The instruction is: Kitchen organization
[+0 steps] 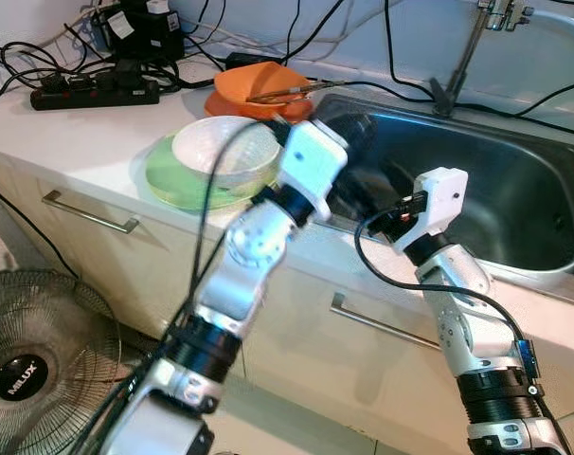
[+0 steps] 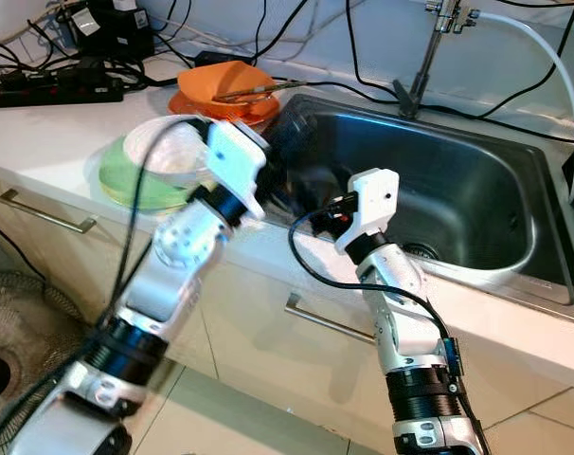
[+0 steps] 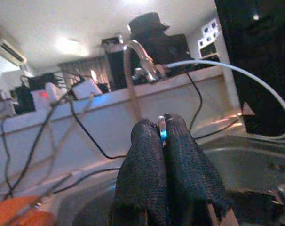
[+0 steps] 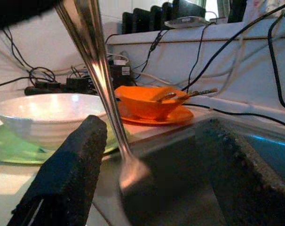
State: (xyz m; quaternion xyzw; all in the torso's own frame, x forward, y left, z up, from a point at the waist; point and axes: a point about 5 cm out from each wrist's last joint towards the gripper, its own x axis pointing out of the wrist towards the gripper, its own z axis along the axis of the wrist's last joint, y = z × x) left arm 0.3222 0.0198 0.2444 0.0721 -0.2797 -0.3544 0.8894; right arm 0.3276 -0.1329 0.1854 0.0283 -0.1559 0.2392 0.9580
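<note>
White counter and a steel sink (image 1: 514, 218) at the right of the frame set the scene, with cables and a power strip (image 1: 96, 93) along the back wall at upper left. At centre, both arms reach over the sink's near-left edge. The left gripper (image 3: 162, 141) has its woven black fingers pressed together on a thin bright metal piece, apparently the handle of a spoon (image 4: 98, 75). In the right wrist view the polished spoon hangs steeply, long axis near vertical and bowl lowest, between the right gripper's (image 4: 152, 174) widely parted, empty fingers. The right arm looks the nearer one to take it. Left of centre, a glossy white bowl (image 1: 225, 152) sits on a flat green plate (image 1: 169, 180); behind them an orange bowl (image 1: 259, 83) on an orange plate holds more utensils
</note>
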